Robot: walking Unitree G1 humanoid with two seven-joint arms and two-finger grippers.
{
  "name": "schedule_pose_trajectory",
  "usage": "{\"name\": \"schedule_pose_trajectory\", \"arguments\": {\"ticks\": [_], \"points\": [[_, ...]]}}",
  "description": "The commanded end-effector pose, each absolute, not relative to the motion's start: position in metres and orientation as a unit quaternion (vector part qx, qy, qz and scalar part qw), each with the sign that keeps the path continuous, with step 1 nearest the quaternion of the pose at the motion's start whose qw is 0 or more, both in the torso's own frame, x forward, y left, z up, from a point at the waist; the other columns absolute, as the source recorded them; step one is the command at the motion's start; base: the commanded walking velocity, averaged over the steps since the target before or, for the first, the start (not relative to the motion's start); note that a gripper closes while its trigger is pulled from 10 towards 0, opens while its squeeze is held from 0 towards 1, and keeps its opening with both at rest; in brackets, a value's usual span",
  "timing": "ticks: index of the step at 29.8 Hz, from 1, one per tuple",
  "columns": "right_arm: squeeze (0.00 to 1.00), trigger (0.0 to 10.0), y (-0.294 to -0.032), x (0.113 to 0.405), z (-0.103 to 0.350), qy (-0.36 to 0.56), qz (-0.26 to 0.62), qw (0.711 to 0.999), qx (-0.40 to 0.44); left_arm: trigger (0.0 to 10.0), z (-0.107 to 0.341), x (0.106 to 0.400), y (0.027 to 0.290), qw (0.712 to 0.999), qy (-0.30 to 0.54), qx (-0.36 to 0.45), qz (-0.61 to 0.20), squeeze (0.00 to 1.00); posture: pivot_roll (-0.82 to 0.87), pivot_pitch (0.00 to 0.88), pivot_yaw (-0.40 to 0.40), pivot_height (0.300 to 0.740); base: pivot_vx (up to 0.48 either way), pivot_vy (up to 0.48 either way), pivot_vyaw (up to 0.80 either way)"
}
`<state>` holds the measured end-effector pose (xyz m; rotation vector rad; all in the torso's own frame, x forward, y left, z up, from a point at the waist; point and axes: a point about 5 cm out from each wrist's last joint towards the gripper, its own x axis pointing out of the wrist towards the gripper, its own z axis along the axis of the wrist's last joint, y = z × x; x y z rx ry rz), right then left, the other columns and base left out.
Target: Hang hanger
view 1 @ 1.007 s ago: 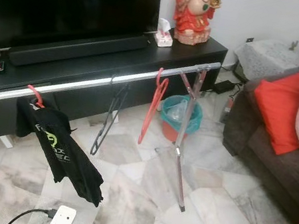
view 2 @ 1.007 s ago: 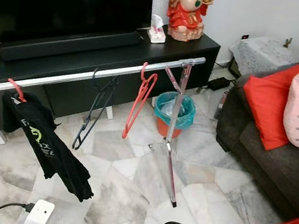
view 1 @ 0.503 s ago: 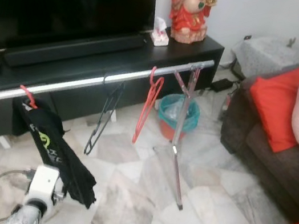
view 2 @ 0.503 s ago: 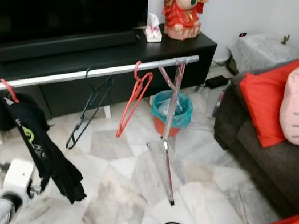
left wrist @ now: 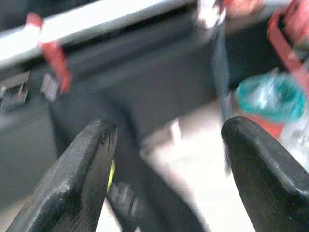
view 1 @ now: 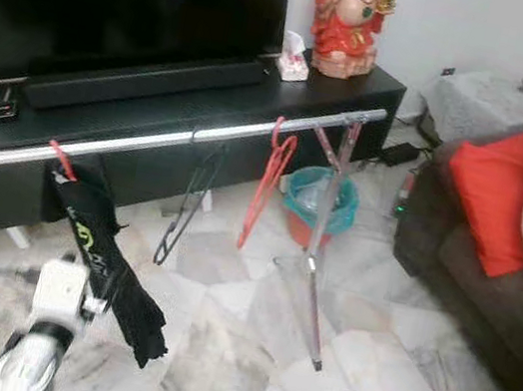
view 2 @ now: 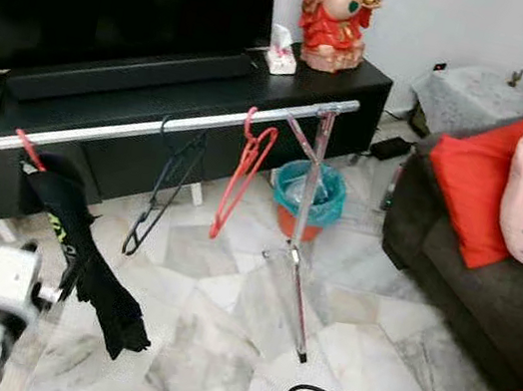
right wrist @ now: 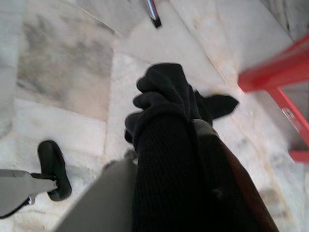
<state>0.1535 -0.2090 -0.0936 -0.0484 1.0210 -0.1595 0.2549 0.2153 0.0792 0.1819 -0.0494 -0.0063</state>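
Chrome rail (view 1: 150, 140), red hanger (view 1: 267, 181) (thin, looped)

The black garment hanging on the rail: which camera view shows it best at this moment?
The right eye view: the black garment hangs whole from its red hanger on the rail, hem included. The left eye view shows it too, partly behind the left arm's wrist. The left wrist view gives a blurred close-up between its open fingers.

Bare stretches of the silver clothes rail (view 1: 149, 141) lie between the black draped garment (view 1: 99, 253), thin black wire hanger (view 1: 189, 205) and red plastic hanger (view 1: 265, 188).
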Motion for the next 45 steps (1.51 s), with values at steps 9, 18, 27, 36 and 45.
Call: {"name": "schedule_pose_trajectory", "arguments": {"ticks": [9,18,27,36,45], "points": [[0.0,10.0,-0.219,0.144,-0.095,0.494,-0.091,0.865,-0.017,10.0,0.084,0.286,0.177,0.996,-0.014,0.054,-0.074,0.0,-0.05,0.0,0.068,0.74,0.0,0.0,0.0],[0.0,10.0,-0.215,0.139,-0.097,0.496,-0.091,0.863,-0.011,10.0,0.079,0.289,0.179,0.997,0.001,0.04,-0.063,0.0,-0.05,0.0,0.065,0.74,0.0,0.0,0.0],[0.0,10.0,-0.207,0.136,-0.1,0.502,-0.085,0.86,-0.013,10.0,0.078,0.289,0.178,0.998,0.004,0.031,-0.062,0.0,-0.05,0.0,0.065,0.74,0.0,0.0,0.0],[0.0,10.0,-0.207,0.137,-0.1,0.504,-0.074,0.86,-0.024,10.0,0.079,0.292,0.176,0.998,0.0,0.02,-0.061,0.0,-0.05,0.0,0.062,0.74,0.027,0.0,0.4],[0.0,10.0,-0.211,0.135,-0.1,0.505,-0.083,0.859,-0.015,10.0,0.078,0.293,0.174,0.998,0.0,0.017,-0.062,0.0,-0.05,0.0,0.06,0.74,0.24,0.0,0.0]]}}
